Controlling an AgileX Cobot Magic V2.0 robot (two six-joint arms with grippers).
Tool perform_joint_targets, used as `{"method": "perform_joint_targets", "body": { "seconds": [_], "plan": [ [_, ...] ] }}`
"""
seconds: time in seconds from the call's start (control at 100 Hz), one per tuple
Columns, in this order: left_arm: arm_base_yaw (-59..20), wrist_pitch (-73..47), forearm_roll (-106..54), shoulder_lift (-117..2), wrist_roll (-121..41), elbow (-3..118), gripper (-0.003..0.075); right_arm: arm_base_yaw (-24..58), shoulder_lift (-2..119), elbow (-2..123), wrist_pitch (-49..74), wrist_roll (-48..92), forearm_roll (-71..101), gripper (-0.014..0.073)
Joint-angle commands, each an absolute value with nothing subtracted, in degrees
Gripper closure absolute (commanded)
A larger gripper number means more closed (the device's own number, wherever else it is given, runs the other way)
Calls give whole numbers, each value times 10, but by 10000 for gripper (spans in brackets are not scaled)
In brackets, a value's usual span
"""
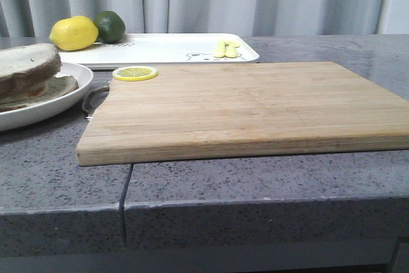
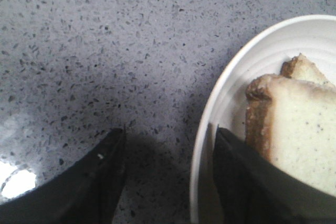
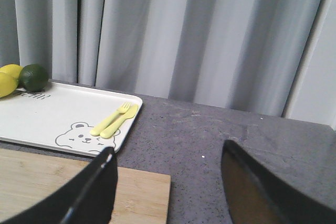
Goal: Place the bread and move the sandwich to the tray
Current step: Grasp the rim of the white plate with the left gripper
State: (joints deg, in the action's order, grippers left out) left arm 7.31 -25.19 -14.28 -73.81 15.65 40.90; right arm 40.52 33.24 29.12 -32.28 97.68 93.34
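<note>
Two grippers: left gripper (image 2: 168, 171) and right gripper (image 3: 168, 182) both partly open, holding nothing.
Risk: left jaws straddle the plate (image 2: 220, 93) rim, so closing could pinch or tip it.
Bread (image 1: 25, 68): thick, brown-crusted, white crumb, on the plate, far left.
Tray (image 1: 172, 46): far, behind the cutting board (image 1: 243, 107).

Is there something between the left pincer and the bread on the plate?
Nothing visible blocks it. The left pincer is open, one finger over the counter, the other over the plate rim. The bread lies right beside it, uncovered.
</note>
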Motion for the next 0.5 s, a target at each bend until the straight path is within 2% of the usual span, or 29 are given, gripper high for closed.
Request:
{"method": "perform_joint_targets", "body": {
  "seconds": [0.0, 0.13, 0.4, 0.49],
  "plan": [
    [69, -247, -161, -733, 156, 421, 398, 401, 330, 307, -320, 978, 912, 148],
    [69, -247, -168, -733, 156, 421, 484, 401, 330, 307, -320, 978, 912, 148],
    [69, -243, -209, -733, 156, 421, 731, 401, 330, 307, -321, 978, 912, 148],
    [69, -242, -210, -733, 156, 421, 739, 401, 330, 307, -321, 978, 913, 148]
  ]
}}
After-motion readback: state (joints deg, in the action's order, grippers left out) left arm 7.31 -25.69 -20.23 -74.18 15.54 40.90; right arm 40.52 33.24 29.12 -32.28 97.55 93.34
